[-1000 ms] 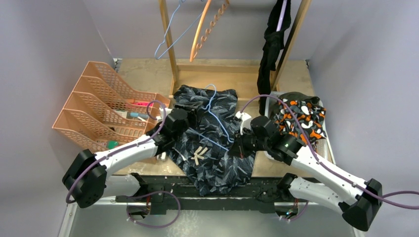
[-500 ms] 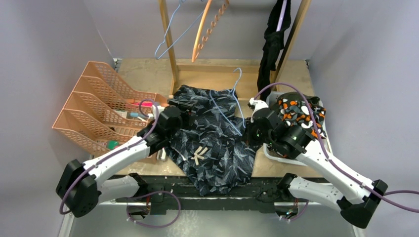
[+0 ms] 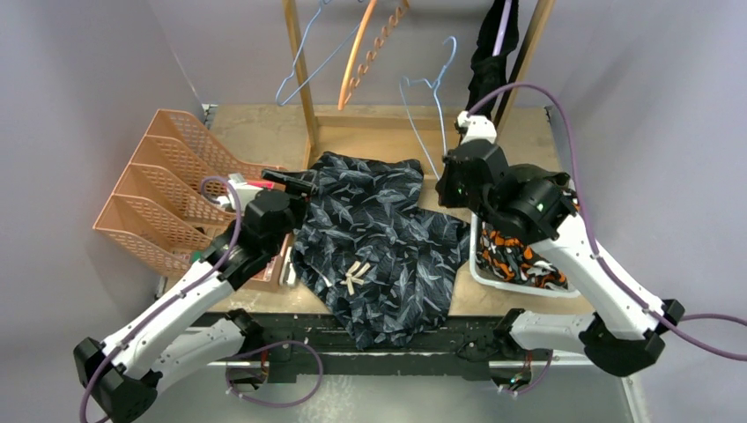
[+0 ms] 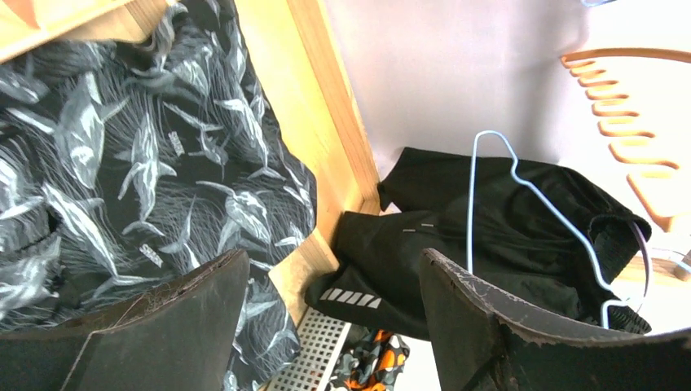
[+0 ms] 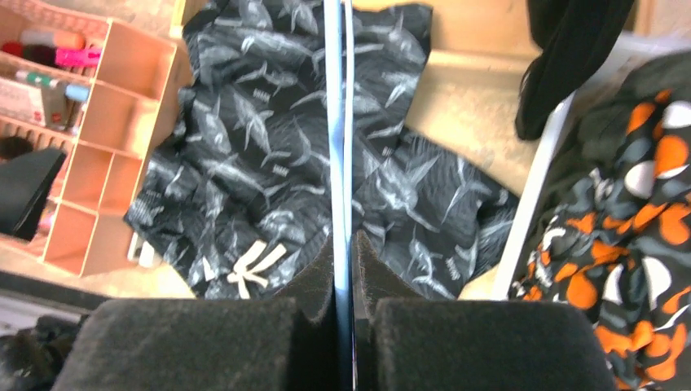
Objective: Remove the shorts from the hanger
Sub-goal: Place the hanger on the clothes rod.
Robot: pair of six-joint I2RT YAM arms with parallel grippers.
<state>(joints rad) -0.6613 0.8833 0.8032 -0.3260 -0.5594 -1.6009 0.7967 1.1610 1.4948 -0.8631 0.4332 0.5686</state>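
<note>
right gripper (image 5: 342,244) clamps a blue wire hanger (image 3: 429,110) above the grey-blue camouflage shorts (image 3: 379,256) lying on the table (image 3: 264,132); left gripper (image 4: 330,273) gapes empty beside them.

The black shorts (image 3: 483,79) are running off my top edge, and my right arm (image 3: 581,256) is covering part of the orange camouflage shorts (image 3: 520,264). I'm struggling to identify the small items in the tray (image 3: 159,204).

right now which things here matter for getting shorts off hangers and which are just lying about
Job: patterned shorts on the table; blue hanger pinched in the right gripper; black shorts hanging on the rack; orange shorts in the bin.
Lying about: desk trays; pens in them.
</note>
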